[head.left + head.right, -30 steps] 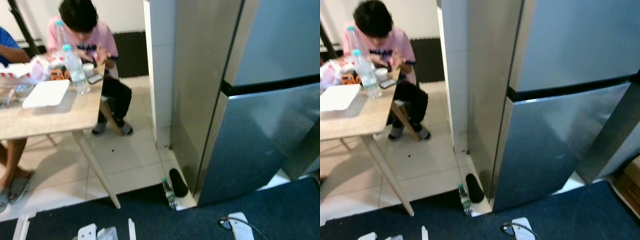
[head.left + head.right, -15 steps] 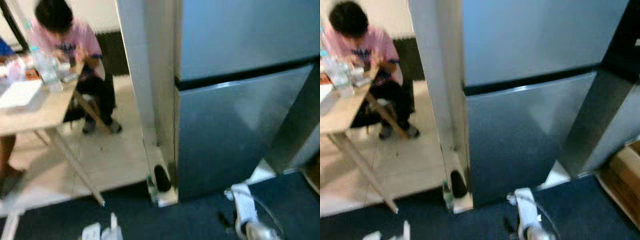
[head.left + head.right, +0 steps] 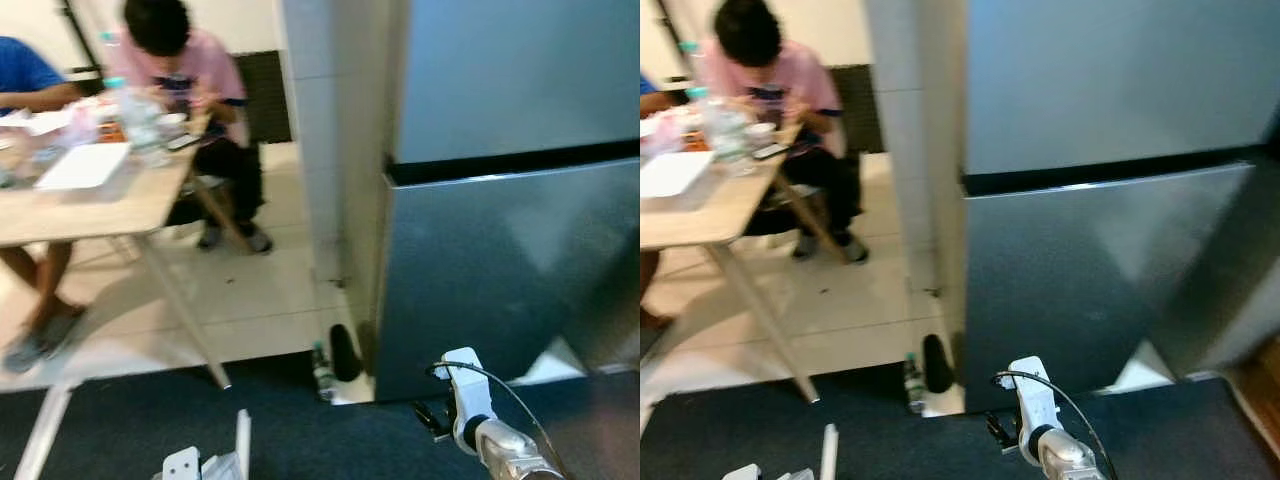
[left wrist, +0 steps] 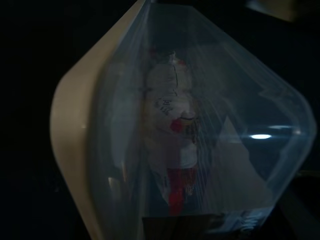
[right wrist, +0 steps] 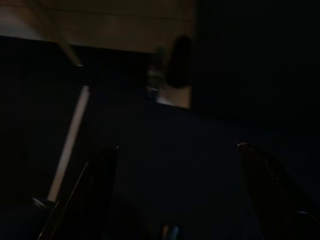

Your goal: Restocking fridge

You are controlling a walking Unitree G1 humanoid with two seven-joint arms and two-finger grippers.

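Fridge doors shut, restocking barely begun.
Left gripper (image 4: 200,220) holds a clear bagged food packet (image 4: 175,140); right gripper (image 5: 172,165), at five o'clock, spread empty. Fridge (image 3: 500,260) at one o'clock; seated person (image 3: 190,90) eleven o'clock.

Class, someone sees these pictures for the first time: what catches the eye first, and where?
The tall silver two-door fridge, doors closed, stands ahead on the right. On the left a person in a pink shirt sits at a pale wooden table. A clear plastic bag with a red-and-white packet hangs at the left claw.
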